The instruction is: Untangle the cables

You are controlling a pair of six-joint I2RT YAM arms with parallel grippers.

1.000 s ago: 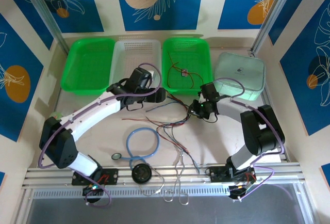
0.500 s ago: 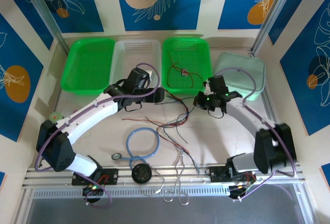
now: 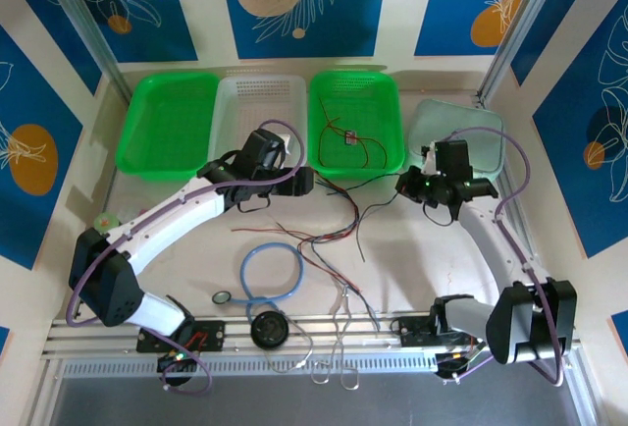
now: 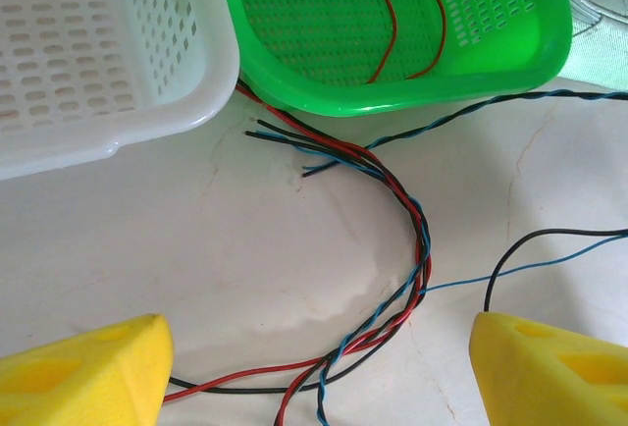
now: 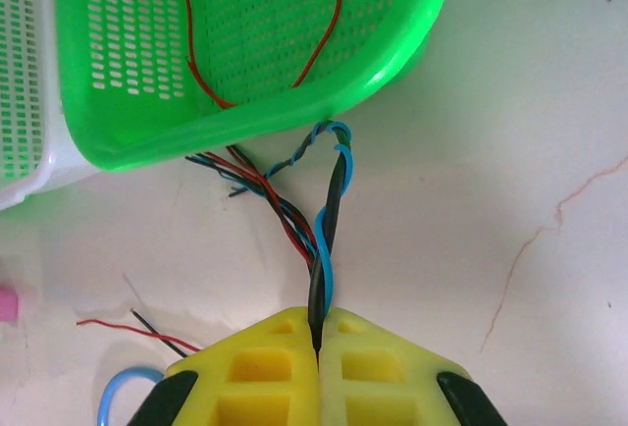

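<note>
Pinching claw: right gripper, yellow fingers pressed together on the twisted black-and-blue pair.
Pinched pair, axis: runs straight out from the fingertips toward the near edge of the middle green basket. It kinks in a small loop just short of the rim, then doubles back left into the bundle.
Pinched pair, from above: stretched roughly left-right along that basket's near edge; whether it lies on the desk or hangs just above it, cannot tell.
Spread claw: left gripper, yellow fingers wide apart, one on each side of the cables. A red and a black strand pass under one finger; contact unclear.
Cables, position: mid-desk, between the two claws, starting just beside the near edges of the white basket and the middle green basket.
Cables, direction: loose cut ends point toward the white basket. Red, black and blue strands twist together, arc rightward, then curl back toward the near edge of the desk.
In middle basket: a loose red wire and a small component; any marking on it is too small to read.
Far edge row: left green basket, then white, then middle green, then a pale lidded tub toward the far right corner.
Near edge: light-blue tube loop left of the cables; black round disc by the rail.
</note>
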